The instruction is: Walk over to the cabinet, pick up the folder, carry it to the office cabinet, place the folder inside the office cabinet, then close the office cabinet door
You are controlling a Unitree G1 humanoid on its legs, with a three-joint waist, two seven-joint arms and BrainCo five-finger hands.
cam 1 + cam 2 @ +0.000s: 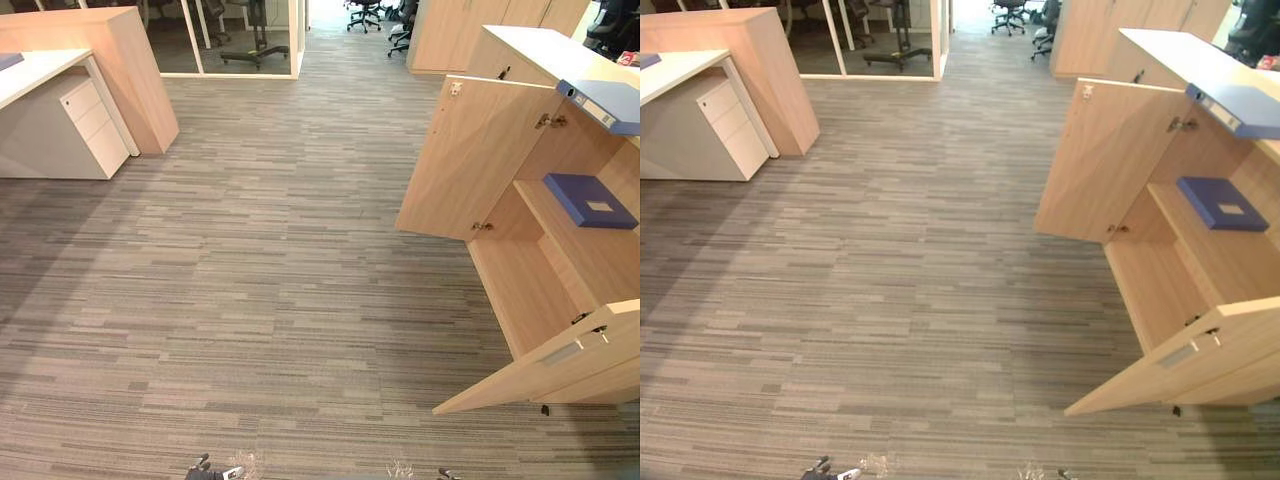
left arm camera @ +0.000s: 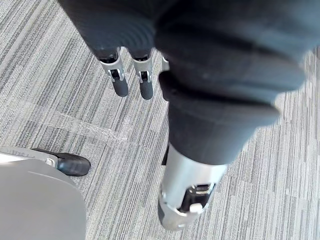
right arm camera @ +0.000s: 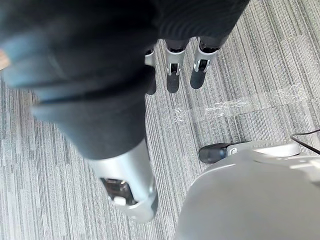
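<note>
Grey striped carpet (image 1: 250,280) covers the floor ahead, running back to a glass partition (image 1: 245,40) with office chairs (image 1: 365,12) beyond it. On the right stands the light wooden office cabinet (image 1: 530,45), both of its doors swung wide: the far door (image 1: 470,160) stands out into the room and the near door (image 1: 560,365) angles toward the camera. On the left, well apart from the cabinet, is a white-topped desk (image 1: 35,70) with a white drawer unit (image 1: 90,125) beneath it and a tall wooden panel (image 1: 120,70) just behind. Inside the cabinet a wooden shelf (image 1: 590,250) crosses the opening, and a dark blue folder (image 1: 590,200) with a pale label lies flat on it. A lighter blue binder (image 1: 603,103) lies on the cabinet top, its spine end jutting past the front edge above the open compartment. The left hand (image 2: 145,82) hangs over the carpet with fingers straight and relaxed, holding nothing. The right hand (image 3: 172,75) hangs likewise over the carpet, its fingers straight and empty.
</note>
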